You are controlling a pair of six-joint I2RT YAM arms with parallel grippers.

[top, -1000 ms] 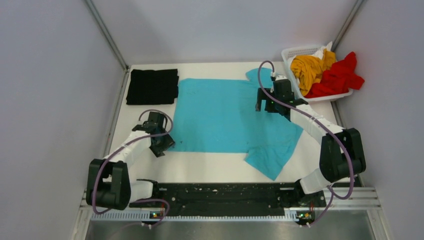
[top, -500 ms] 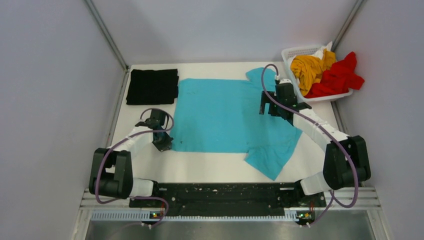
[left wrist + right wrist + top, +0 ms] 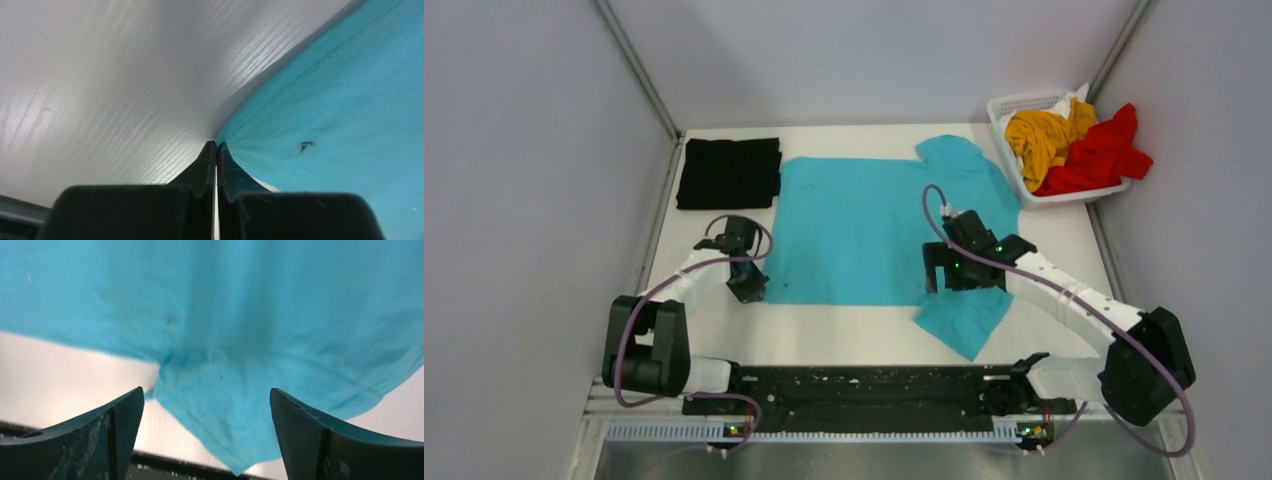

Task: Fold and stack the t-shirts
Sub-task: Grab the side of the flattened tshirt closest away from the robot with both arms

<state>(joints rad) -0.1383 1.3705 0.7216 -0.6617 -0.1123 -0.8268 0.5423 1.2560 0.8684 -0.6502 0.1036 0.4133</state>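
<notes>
Turquoise shirt (image 3: pixel 864 230) lies on the worktop (image 3: pixel 844 335); left fingers (image 3: pixel 204 167) pinch its corner, right fingers (image 3: pixel 117 435) gape wide above its sleeve.

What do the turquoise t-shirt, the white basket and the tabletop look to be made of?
The turquoise blue t-shirt looks like soft matte knit cloth, likely cotton jersey: it wrinkles and shows a stitched hem in the left wrist view. The white lattice basket seems moulded plastic, with a rigid perforated rim. The white tabletop is probably laminate board, semi-gloss, with wood grain and reflections.
</notes>
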